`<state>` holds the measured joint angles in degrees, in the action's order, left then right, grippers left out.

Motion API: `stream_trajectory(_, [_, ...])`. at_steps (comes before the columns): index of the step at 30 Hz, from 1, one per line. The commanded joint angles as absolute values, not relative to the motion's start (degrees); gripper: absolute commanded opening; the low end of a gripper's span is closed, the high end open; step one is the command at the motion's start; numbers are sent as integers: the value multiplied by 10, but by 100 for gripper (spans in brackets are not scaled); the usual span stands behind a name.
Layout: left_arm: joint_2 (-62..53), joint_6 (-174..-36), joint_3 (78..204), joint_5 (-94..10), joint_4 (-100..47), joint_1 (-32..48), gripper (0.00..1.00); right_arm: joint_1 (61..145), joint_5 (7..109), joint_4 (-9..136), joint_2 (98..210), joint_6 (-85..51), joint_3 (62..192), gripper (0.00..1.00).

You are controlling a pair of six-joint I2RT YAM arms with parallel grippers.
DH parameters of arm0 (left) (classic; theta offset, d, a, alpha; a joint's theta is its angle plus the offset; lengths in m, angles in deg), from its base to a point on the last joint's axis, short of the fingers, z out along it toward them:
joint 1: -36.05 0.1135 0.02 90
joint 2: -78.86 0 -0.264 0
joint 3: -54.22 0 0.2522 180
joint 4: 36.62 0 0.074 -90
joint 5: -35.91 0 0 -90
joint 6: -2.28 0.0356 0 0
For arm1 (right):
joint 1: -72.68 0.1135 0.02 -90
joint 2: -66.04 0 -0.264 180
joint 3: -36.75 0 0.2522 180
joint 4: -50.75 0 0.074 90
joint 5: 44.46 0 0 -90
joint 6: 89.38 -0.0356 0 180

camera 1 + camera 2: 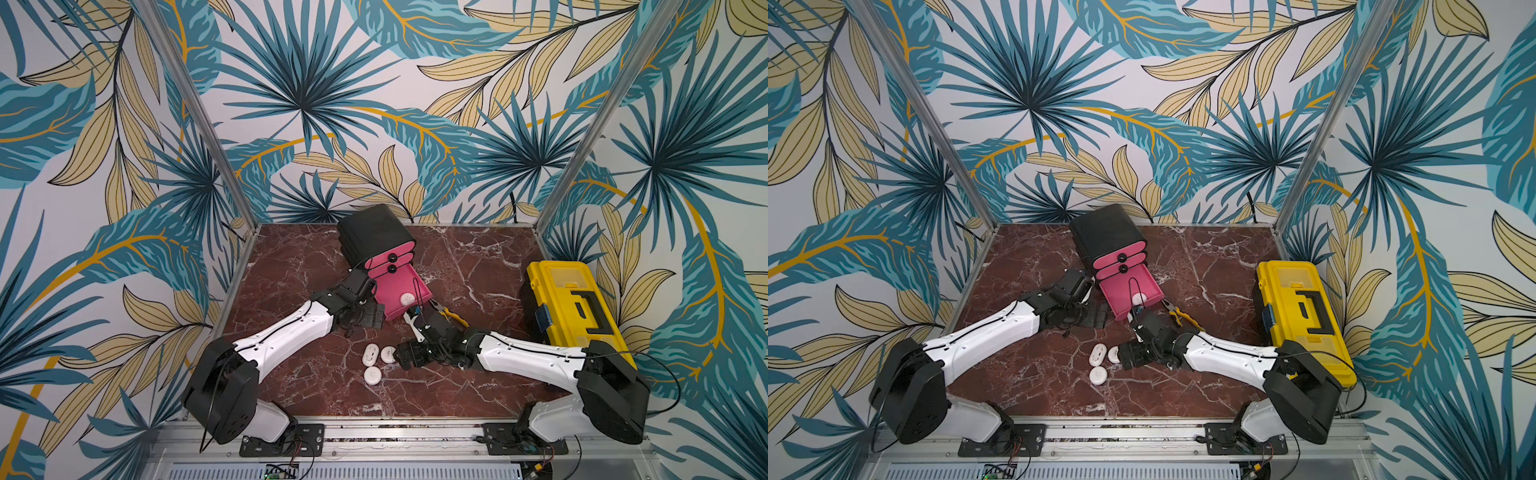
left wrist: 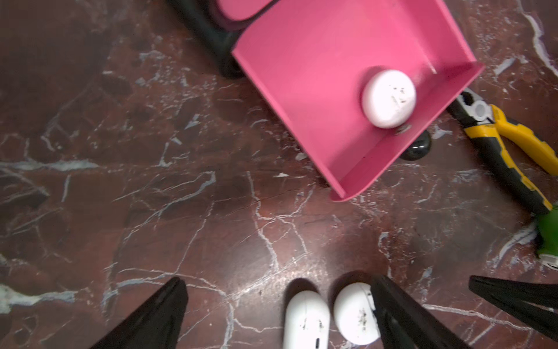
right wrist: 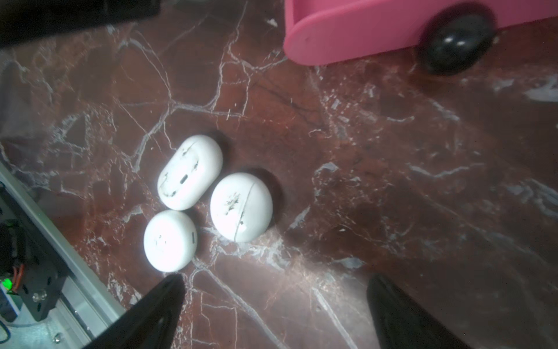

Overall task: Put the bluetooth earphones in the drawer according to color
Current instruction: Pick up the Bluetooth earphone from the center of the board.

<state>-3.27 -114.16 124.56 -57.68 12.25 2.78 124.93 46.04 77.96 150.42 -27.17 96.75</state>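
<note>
The drawer [image 1: 374,232] is a black cabinet with three pink trays; the bottom tray [image 2: 317,75] is pulled out. One white bluetooth earphone case [image 2: 389,98] lies inside it near the front wall. Three more white cases [image 3: 190,172] [image 3: 241,207] [image 3: 170,240] sit together on the marble in front. My left gripper [image 2: 277,281] hangs open beside the tray, above two of these cases [image 2: 306,320]; one finger [image 2: 401,317] partly covers the round one. My right gripper [image 3: 274,284] is open just short of the cluster, holding nothing.
Yellow-handled pliers [image 2: 507,145] and a green tool [image 2: 548,238] lie right of the open tray. A yellow toolbox [image 1: 577,311] stands along the right edge. The tray's black knob [image 3: 456,42] faces my right gripper. Metal frame posts mark the table's sides.
</note>
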Motion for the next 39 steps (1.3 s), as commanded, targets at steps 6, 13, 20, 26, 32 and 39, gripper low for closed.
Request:
stream_trajectory(6, [18, -1147, 1175, -591, 98, 54, 100, 1294, 400, 885, 1604, -254, 1065, 97])
stream_trajectory(13, [48, -1148, 1151, -598, 92, 64, 100, 1315, 399, 927, 1673, -263, 1129, 89])
stream_trajectory(20, [62, -1142, 1147, -598, 98, 69, 100, 1317, 379, 964, 1725, -287, 1176, 80])
stream_trajectory(26, [62, -1140, 1146, -598, 95, 71, 100, 1317, 366, 990, 1757, -305, 1207, 74])
stream_trajectory(32, [57, -1140, 1144, -594, 91, 72, 100, 1316, 372, 993, 1773, -319, 1216, 72])
stream_trajectory(39, [58, -1139, 1146, -590, 91, 72, 100, 1309, 357, 993, 1764, -330, 1211, 64])
